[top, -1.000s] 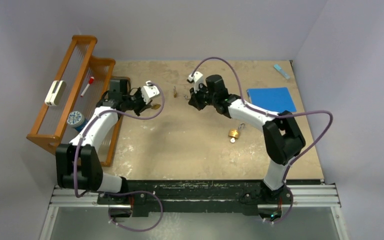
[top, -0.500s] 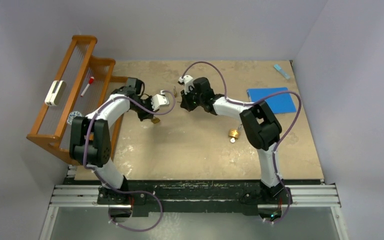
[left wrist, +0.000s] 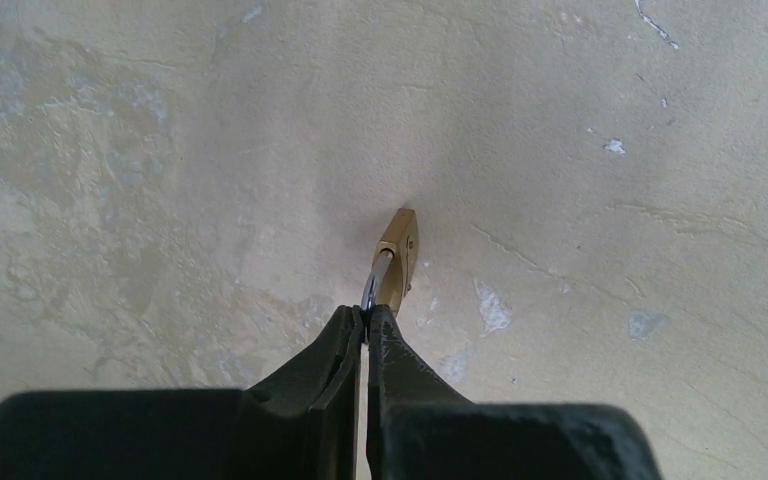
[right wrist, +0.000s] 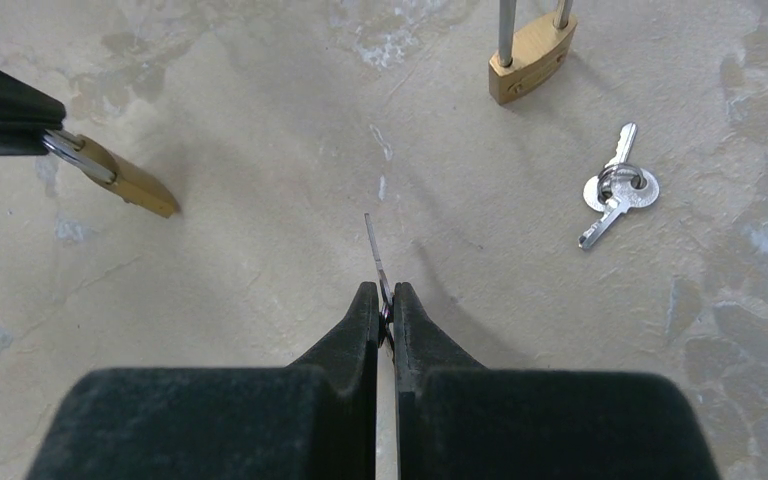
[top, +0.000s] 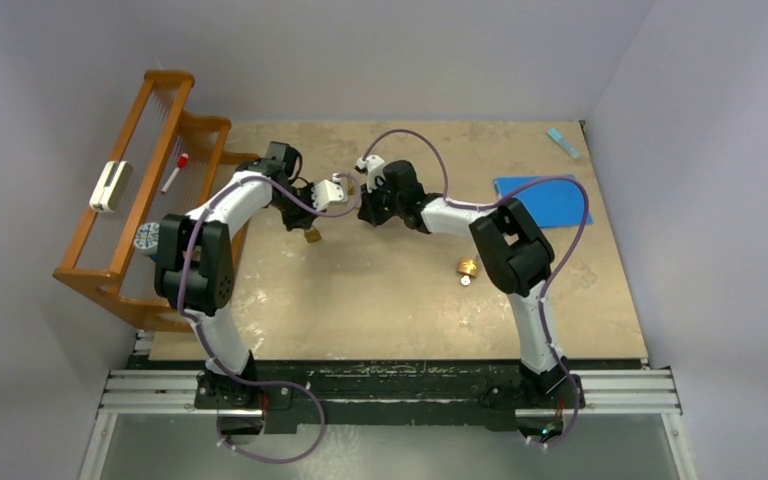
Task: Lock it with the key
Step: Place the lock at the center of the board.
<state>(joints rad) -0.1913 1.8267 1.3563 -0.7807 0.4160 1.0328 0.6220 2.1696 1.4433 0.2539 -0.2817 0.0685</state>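
Padlock [left wrist: 398,262] is held by its shackle, pinched in the left hand [left wrist: 364,318] and lowered onto the worktop [top: 380,290], body angled outward, apparently as it is set down. Right hand [right wrist: 385,295] is pressed together on the key [right wrist: 377,262], blade forward, aimed near the padlock but well apart from it. Second padlock [right wrist: 532,45] and spare keys [right wrist: 615,195] sit aside, unused.

Padlock [left wrist: 398,258] brass-gold, its shackle [left wrist: 370,284] silver; key [right wrist: 377,262] silver — table [top: 380,290] mottled beige with pale grey blotches; folder [top: 558,203] blue, rack [top: 170,77] orange-brown, cables [top: 398,131] purple
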